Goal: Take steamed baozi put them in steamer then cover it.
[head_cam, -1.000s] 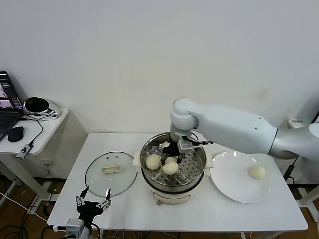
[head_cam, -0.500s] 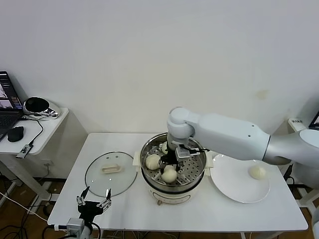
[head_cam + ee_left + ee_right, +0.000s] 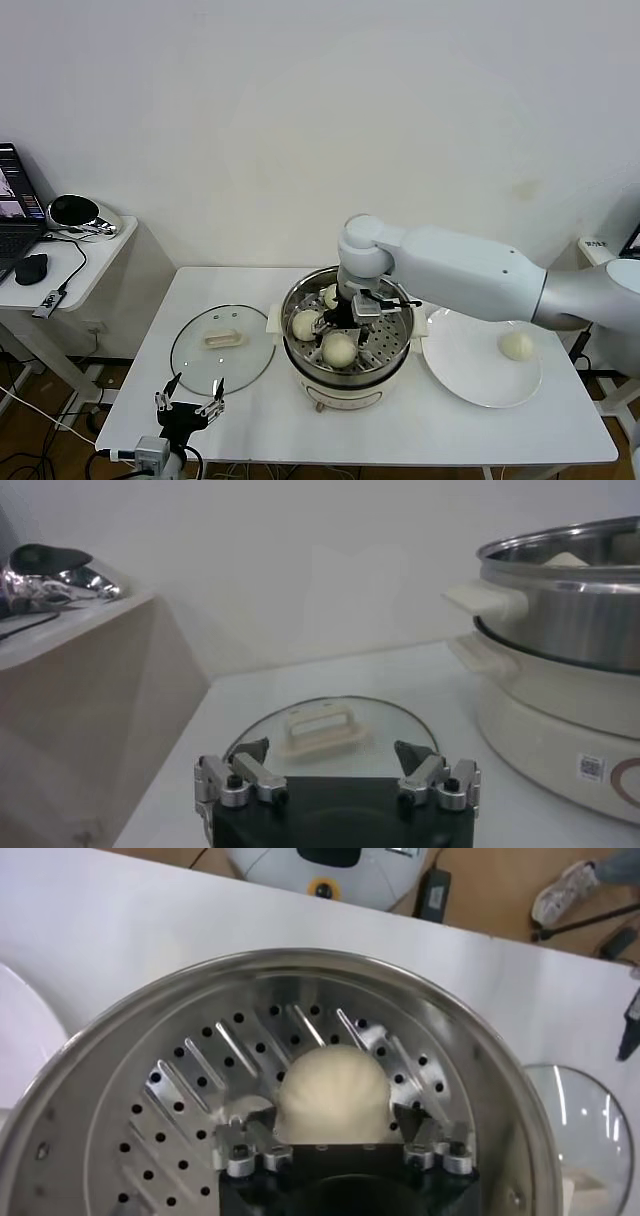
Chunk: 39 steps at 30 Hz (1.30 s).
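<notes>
The steamer (image 3: pixel 398 352) stands mid-table with three baozi on its perforated tray: one on the left (image 3: pixel 306 324), one at the front (image 3: pixel 340 349), one at the back (image 3: pixel 329 296). My right gripper (image 3: pixel 346 322) is inside the pot, open, just above the front baozi. In the right wrist view that baozi (image 3: pixel 333 1091) rests on the tray (image 3: pixel 200 1088) between the spread fingers of my right gripper (image 3: pixel 333 1124). A fourth baozi (image 3: pixel 516 346) lies on the white plate (image 3: pixel 465 365). The glass cover (image 3: pixel 222 350) lies flat, left of the pot. My left gripper (image 3: pixel 188 407) is open, idle at the table's front left.
The left wrist view shows the cover (image 3: pixel 330 730) ahead of the left gripper (image 3: pixel 332 766), with the steamer (image 3: pixel 570 630) beside it. A side table (image 3: pixel 60 270) with a laptop and mouse stands at the far left.
My right gripper has lowered the front baozi onto the tray and opened. The left arm has not moved.
</notes>
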Each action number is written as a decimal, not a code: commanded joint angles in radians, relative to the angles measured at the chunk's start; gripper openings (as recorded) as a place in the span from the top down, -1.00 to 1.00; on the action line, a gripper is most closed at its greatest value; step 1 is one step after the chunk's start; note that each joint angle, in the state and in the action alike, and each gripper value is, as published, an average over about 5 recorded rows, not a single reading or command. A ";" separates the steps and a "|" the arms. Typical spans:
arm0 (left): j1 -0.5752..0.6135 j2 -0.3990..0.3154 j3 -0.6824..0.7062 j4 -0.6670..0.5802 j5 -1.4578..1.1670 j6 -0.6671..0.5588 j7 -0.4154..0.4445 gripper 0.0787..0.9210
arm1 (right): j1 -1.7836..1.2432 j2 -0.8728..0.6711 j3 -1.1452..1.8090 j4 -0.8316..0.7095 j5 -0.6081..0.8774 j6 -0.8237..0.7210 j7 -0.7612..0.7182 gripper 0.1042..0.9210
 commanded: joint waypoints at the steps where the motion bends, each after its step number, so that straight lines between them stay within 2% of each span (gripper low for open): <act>1: 0.002 0.001 0.000 -0.004 -0.004 0.000 0.001 -0.77 | 0.149 -0.097 -0.032 0.067 0.120 -0.164 -0.005 -0.76; 6: 0.007 0.006 0.005 -0.006 -0.007 -0.001 0.000 -0.77 | 0.307 -0.218 -0.111 0.094 0.310 -0.430 -0.010 -0.76; 13: 0.007 0.011 0.025 -0.014 -0.003 0.002 0.004 -0.77 | 0.350 -0.375 -0.132 0.032 0.426 -0.795 -0.040 -0.76; 16: 0.011 0.018 0.026 -0.014 -0.004 0.002 0.006 -0.77 | 0.316 -0.442 -0.100 0.007 0.425 -0.950 -0.068 -0.76; 21: 0.021 0.025 0.021 -0.022 -0.007 0.004 0.008 -0.77 | 0.213 -0.518 0.000 -0.034 0.341 -1.133 -0.106 -0.76; 26: 0.026 0.021 0.022 -0.018 -0.007 0.006 0.010 -0.77 | 0.100 -0.546 0.087 -0.090 0.212 -1.159 -0.134 -0.76; 39: 0.032 0.018 0.024 -0.007 -0.003 0.019 0.023 -0.77 | -0.283 -0.511 0.374 -0.267 0.042 -0.984 -0.106 -0.76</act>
